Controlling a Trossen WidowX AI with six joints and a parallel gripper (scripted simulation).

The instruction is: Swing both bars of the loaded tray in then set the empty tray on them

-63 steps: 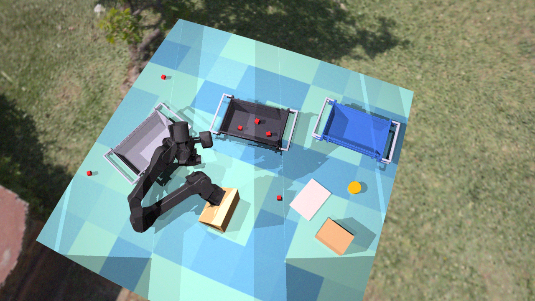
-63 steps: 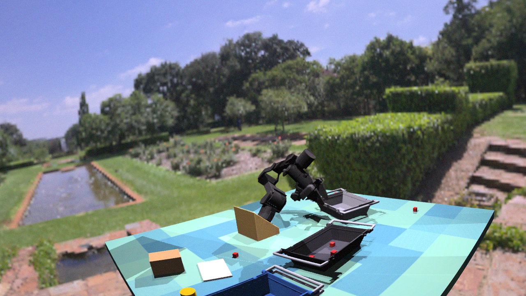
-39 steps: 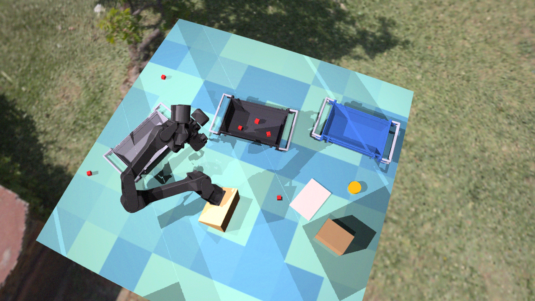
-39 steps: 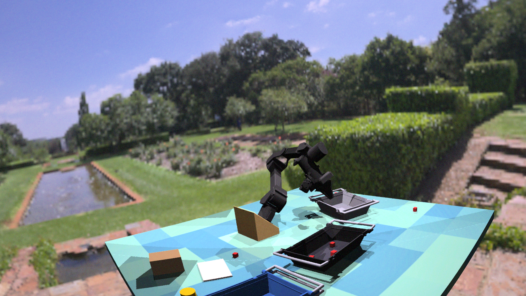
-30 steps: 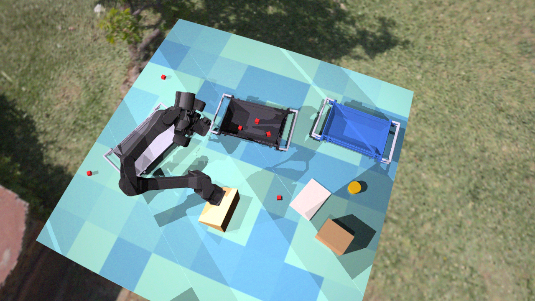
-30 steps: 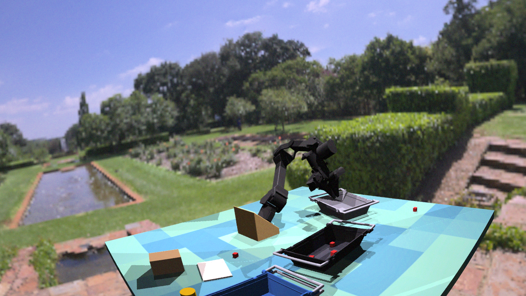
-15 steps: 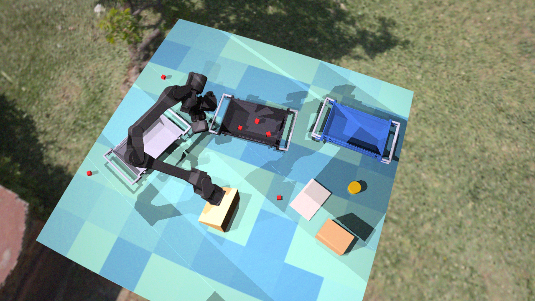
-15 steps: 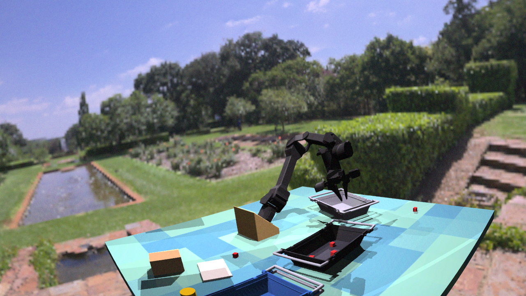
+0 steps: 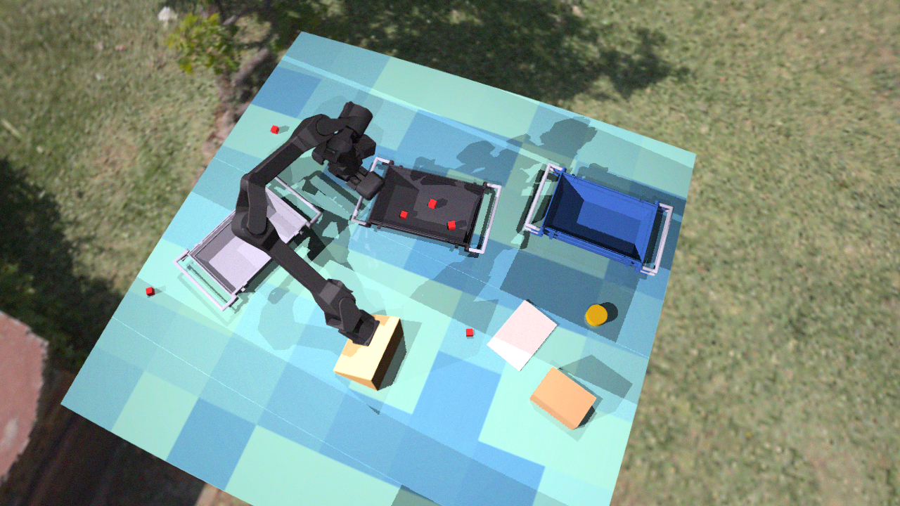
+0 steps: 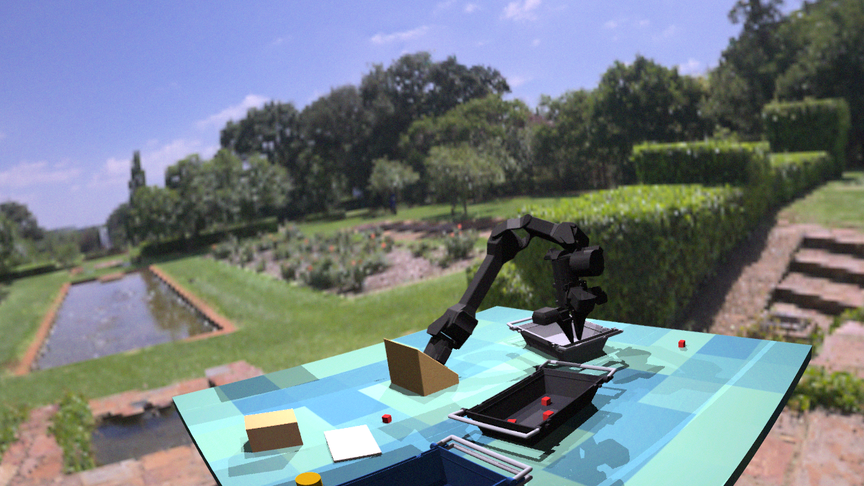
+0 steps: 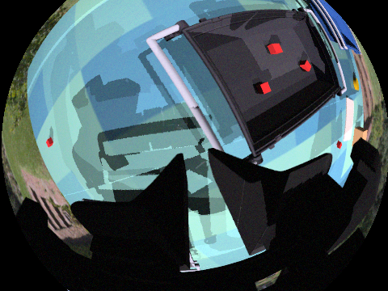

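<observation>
The loaded black tray (image 9: 465,196) (image 10: 513,393) (image 11: 224,52) stands level, with three red blocks (image 9: 432,203) (image 11: 275,48) in it. Its left bar (image 9: 358,207) (image 11: 174,77) and right bar (image 9: 491,216) are both swung out past its ends. A grey tray (image 9: 235,258) (image 10: 547,349) and a blue tray (image 9: 604,213) (image 10: 422,468) show no load; their bars are also out. The arm hides part of the grey tray. My gripper (image 10: 574,341) (image 11: 196,157) is slightly open and empty, pointing down above the table near the black tray's left bar. Its fingertips are hidden in the top view.
The arm stands on a tan wedge block (image 9: 371,355) (image 10: 414,370). A white plate (image 9: 522,333) (image 10: 353,443), an orange block (image 9: 563,397) (image 10: 273,430) and a yellow cylinder (image 9: 595,314) (image 10: 308,479) lie at the right. Loose red blocks (image 9: 469,332) (image 9: 274,129) (image 9: 150,291) lie about.
</observation>
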